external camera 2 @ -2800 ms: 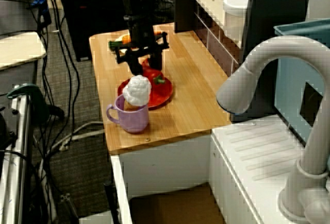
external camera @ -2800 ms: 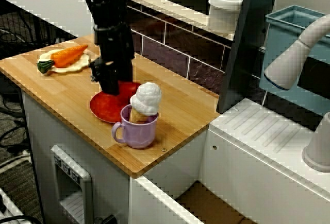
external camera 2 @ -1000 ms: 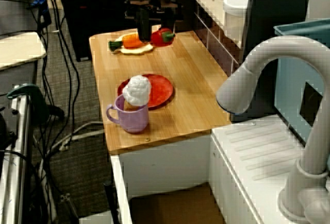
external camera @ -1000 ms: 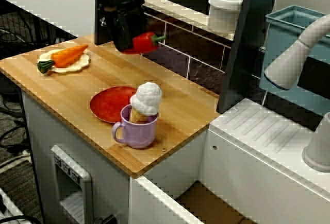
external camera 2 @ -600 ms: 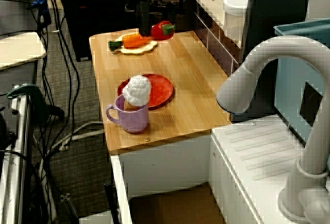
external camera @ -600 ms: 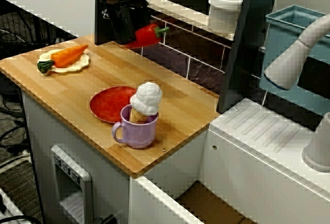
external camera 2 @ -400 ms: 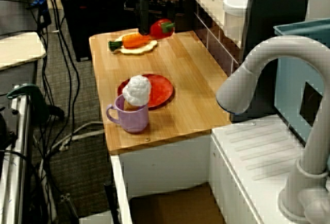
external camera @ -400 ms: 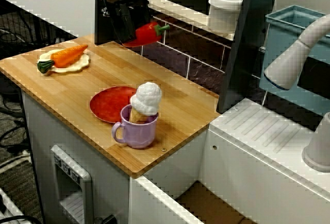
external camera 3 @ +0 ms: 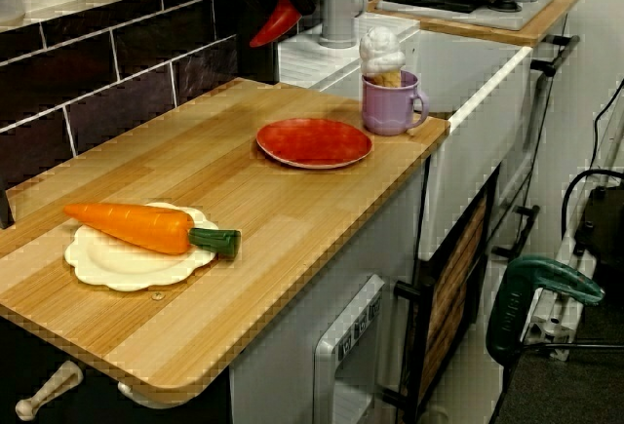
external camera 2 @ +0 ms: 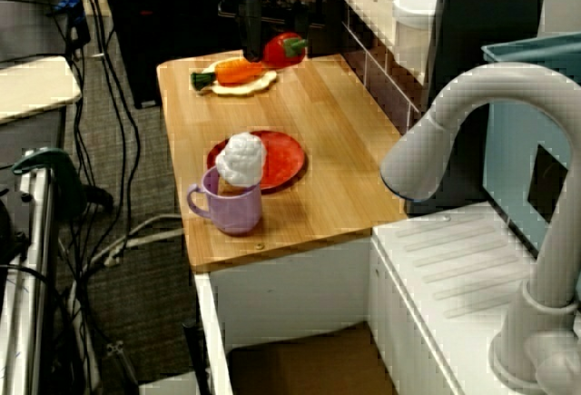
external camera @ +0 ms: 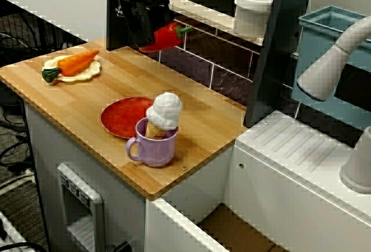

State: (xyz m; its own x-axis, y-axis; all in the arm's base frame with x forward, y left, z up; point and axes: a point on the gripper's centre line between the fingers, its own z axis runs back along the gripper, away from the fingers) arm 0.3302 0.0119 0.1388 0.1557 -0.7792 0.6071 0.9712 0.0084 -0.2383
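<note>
Red pepper (external camera: 166, 36) hangs in mid-air near the back wall, gripped by the black tool (external camera: 148, 39), off the worktop (external camera: 87, 98) and resting nowhere. Below sit a carrot (external camera: 78, 62), red plate (external camera: 119, 119) and purple mug (external camera: 153, 145).

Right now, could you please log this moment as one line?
gripper: shut on pepper | pepper: above counter | plate: beside mug | carrot: on dish

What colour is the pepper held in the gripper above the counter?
The pepper is red with a green stem, clearest in the view facing the tiled wall.
</note>
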